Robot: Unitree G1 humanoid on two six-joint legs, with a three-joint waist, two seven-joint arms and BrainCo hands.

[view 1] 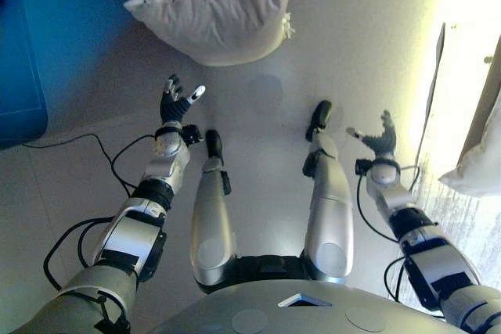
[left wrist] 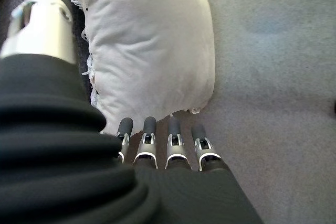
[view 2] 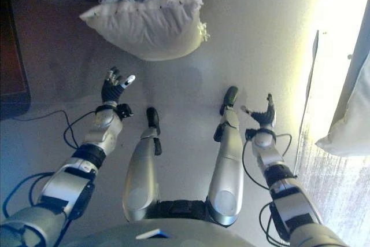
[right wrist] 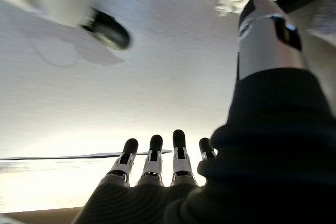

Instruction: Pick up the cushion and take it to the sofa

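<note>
While cushion [view 1: 211, 17] lies floored, both hands open

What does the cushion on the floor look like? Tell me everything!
The cushion is white and plump, made of soft-looking cloth with a frilly fringe along its edges. It lies on the pale floor, its far edge against something dark that I cannot make out. Nothing holds it. The left hand hovers just short of it, open, not touching. The right hand is farther away, open too.
</note>
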